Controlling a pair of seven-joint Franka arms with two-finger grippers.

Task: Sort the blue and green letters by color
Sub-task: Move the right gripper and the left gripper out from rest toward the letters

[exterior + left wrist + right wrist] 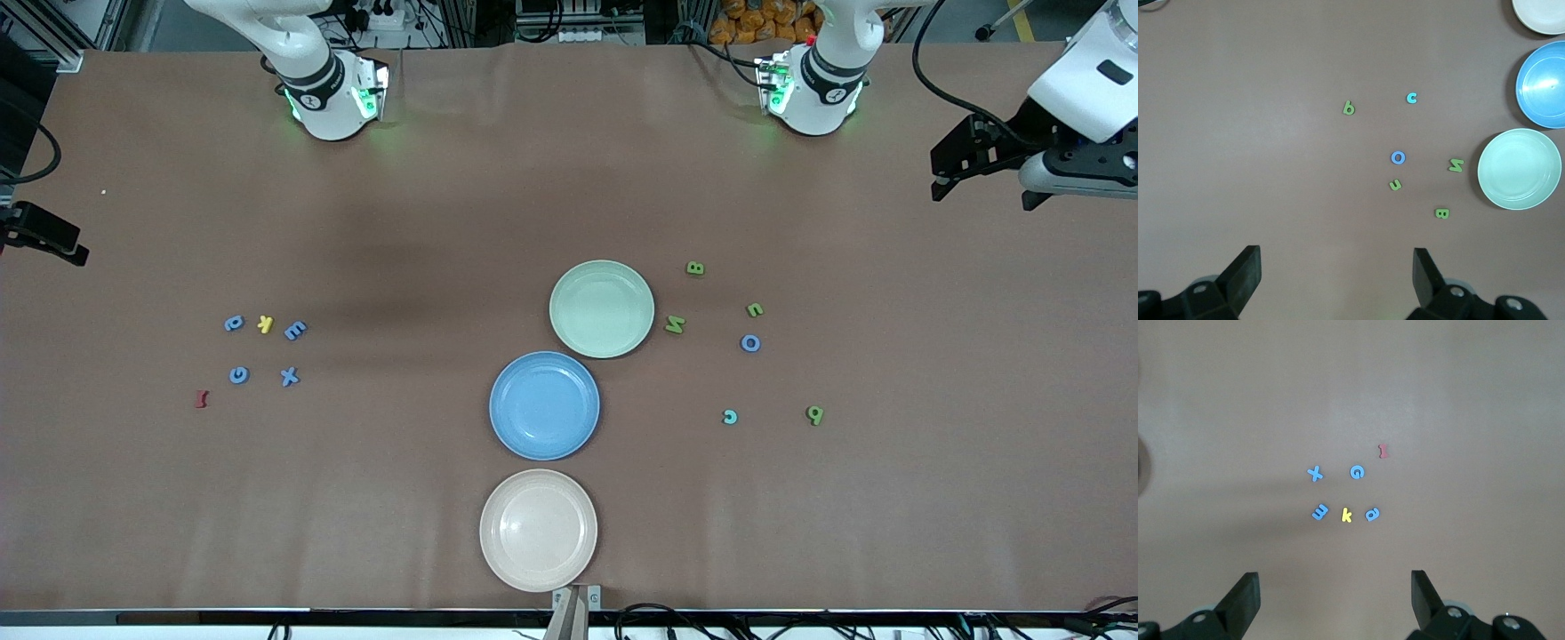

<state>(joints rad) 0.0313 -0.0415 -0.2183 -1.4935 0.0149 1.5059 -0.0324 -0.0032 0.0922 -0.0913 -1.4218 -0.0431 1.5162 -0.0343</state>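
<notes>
- The small chunky blue and green letters [750,343] lie on the brown table [400,222], on both sides of the round blue plate [544,405].
- The left end effector [1337,280] and right end effector [1335,603] both wait up high, fingers wide apart.
- Pick one letter at a time, pinching across its middle.

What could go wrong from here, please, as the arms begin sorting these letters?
1. The yellow K lies between blue letters, the a and E; the open right gripper might catch it too.
2. The blue O sits close to the green U, so the open left gripper could nudge one.
</notes>
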